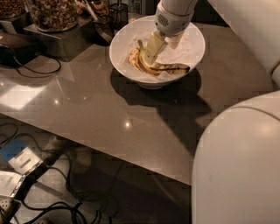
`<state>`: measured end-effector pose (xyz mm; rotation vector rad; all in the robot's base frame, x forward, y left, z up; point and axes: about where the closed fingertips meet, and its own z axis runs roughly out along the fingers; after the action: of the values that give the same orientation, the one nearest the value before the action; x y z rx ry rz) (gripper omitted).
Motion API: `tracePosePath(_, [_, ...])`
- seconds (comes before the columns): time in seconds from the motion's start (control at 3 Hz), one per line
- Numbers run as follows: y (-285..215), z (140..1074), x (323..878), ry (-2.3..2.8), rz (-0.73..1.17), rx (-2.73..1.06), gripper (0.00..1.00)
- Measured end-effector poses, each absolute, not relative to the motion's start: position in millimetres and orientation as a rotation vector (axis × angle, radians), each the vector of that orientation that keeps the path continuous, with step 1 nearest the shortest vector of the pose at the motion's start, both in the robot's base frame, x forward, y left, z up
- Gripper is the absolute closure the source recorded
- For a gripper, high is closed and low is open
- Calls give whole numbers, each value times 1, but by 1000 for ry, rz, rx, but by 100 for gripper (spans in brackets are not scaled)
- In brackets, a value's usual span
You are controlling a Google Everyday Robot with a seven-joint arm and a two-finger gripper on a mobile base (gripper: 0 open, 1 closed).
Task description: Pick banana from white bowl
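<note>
The white bowl (192, 41) stands at the back of the table. Two bananas lie in it. The banana (169, 68) with dark-brown blotches lies along the bowl's front, its greenish stem (141, 45) pointing up at the left. A lighter, more curved banana (132, 58) lies beside it on the left. My gripper (162, 52) reaches down into the bowl from above. Its fingers (154, 46) are apart, and the left one is just above the bananas near the stem end. Part of the bananas is hidden behind that finger.
Glass jars of nuts (52, 13) stand on a dark tray at the back left, with a cable (35, 70) on the table. A dark mesh cup (117, 11) stands behind the bowl. My white arm and base (238, 166) fill the right side. Cables lie on the floor.
</note>
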<state>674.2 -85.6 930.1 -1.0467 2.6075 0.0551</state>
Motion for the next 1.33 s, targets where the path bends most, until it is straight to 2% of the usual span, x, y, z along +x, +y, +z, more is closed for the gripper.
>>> tracePosePath(0.33, [-84, 923, 673, 2619, 30, -1054, 42])
tracePosePath(1.33, [-84, 912, 675, 2641, -5, -1057, 44])
